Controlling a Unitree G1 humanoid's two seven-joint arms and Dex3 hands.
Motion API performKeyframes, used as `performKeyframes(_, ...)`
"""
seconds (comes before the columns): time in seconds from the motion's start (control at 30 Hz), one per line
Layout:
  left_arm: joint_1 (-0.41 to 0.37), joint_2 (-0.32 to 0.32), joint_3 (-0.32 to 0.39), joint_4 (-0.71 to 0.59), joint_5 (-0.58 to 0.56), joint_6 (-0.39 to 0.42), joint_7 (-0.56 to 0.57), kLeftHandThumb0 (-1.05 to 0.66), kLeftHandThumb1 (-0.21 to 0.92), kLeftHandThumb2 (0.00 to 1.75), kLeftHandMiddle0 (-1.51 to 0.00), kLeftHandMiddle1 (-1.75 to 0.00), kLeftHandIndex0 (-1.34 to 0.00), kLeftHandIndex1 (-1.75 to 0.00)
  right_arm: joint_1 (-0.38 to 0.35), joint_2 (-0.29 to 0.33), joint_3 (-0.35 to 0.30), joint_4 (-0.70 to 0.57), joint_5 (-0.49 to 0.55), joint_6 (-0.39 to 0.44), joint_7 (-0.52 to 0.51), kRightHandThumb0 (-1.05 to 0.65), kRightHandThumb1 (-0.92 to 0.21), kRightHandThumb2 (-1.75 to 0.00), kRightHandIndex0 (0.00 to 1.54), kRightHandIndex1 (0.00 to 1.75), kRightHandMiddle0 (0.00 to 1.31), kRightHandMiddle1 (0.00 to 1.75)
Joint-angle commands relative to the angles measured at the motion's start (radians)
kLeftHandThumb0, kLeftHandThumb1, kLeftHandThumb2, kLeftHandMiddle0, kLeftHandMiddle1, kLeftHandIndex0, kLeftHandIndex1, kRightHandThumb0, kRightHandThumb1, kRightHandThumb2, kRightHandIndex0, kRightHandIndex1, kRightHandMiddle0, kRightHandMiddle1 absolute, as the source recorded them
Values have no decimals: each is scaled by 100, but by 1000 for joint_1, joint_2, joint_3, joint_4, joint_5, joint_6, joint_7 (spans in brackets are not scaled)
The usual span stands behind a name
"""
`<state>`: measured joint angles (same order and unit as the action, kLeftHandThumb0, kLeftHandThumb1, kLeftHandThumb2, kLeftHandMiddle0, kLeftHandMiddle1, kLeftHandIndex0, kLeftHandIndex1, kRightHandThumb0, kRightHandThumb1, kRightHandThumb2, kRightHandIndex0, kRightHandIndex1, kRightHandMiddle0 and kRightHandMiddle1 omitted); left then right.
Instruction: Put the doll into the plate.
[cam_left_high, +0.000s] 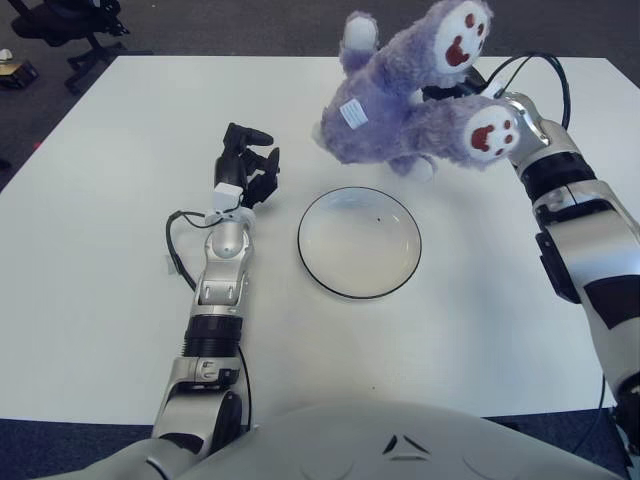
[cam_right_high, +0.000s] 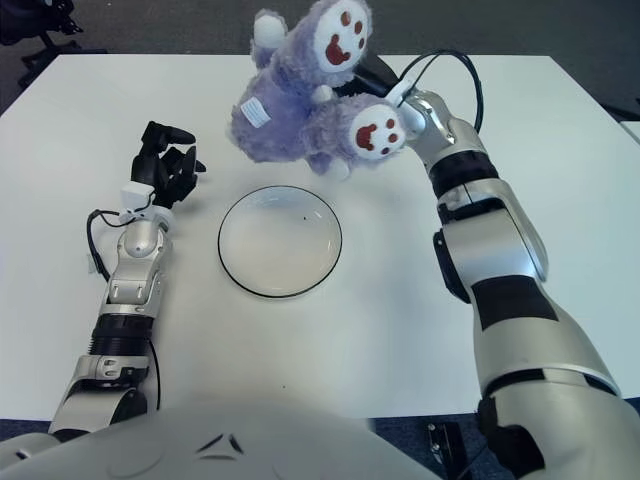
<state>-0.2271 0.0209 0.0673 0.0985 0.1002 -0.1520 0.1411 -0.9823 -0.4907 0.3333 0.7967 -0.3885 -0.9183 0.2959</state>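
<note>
A purple plush doll (cam_left_high: 400, 110) with white, red-marked paws hangs in the air just beyond the far rim of the plate, with a white tag on its side. My right hand (cam_left_high: 450, 93) is shut on it from behind, and the doll's feet hide most of the hand. The round white plate (cam_left_high: 305, 255) with a thin dark rim lies on the table's middle, with nothing in it. My left hand (cam_left_high: 250, 160) shows to the left of the plate, fingers relaxed and holding nothing.
The white table (cam_left_high: 100, 250) spreads around the plate. A black office chair (cam_left_high: 70, 25) and a small box (cam_left_high: 15, 72) stand on the dark floor past the table's far left corner. A black cable (cam_left_high: 178, 250) loops beside my left forearm.
</note>
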Motion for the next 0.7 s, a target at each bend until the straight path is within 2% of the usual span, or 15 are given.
performKeyframes(0.0,-11,9,5,7,3,2,6,-35,92,46,-62,-162,-26,-169,29,-39,-28,-79,63,26,71,0,-35,-128,58,172,38,175)
performKeyframes(0.2,-12,10,6,6,2,4,4,-35,92,46,-62,-162,-26,-169,62,-62,-34,-132,116,-8,156,0,-38,-124,55,173,36,175)
performKeyframes(0.43,-12,10,6,6,2,4,4,-35,92,47,-62,-162,-26,-169,68,-59,-48,-142,129,-7,186,0,-40,-123,53,174,35,175)
performKeyframes(0.53,-17,16,11,10,-2,7,-2,-35,92,47,-62,-162,-25,-169,74,-56,-40,-122,171,-96,214,0,-41,-122,52,174,34,175)
performKeyframes(0.67,-20,20,13,13,-5,8,-3,-35,92,47,-62,-161,-25,-169,77,-52,-42,-107,183,-127,227,0,-41,-122,52,175,34,175)
